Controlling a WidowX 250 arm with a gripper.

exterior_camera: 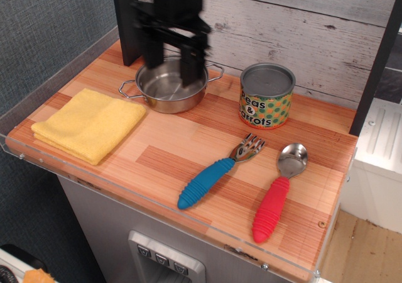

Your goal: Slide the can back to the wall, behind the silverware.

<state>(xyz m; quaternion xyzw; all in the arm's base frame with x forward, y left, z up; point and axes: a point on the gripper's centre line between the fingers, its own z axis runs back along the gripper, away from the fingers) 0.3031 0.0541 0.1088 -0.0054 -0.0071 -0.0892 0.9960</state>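
The can, a short tin with a grey lid and a yellow dotted "peas & carrots" label, stands upright at the back of the wooden table, close to the whitewashed plank wall. In front of it lie the silverware: a fork with a blue handle and a spoon with a red handle. My black gripper is blurred, open and empty. It hangs above the steel pot, well left of the can and apart from it.
A steel pot with side handles sits left of the can. A folded yellow cloth lies at the front left. A black post stands at the back left, a dark post at the right edge. A clear rim borders the table.
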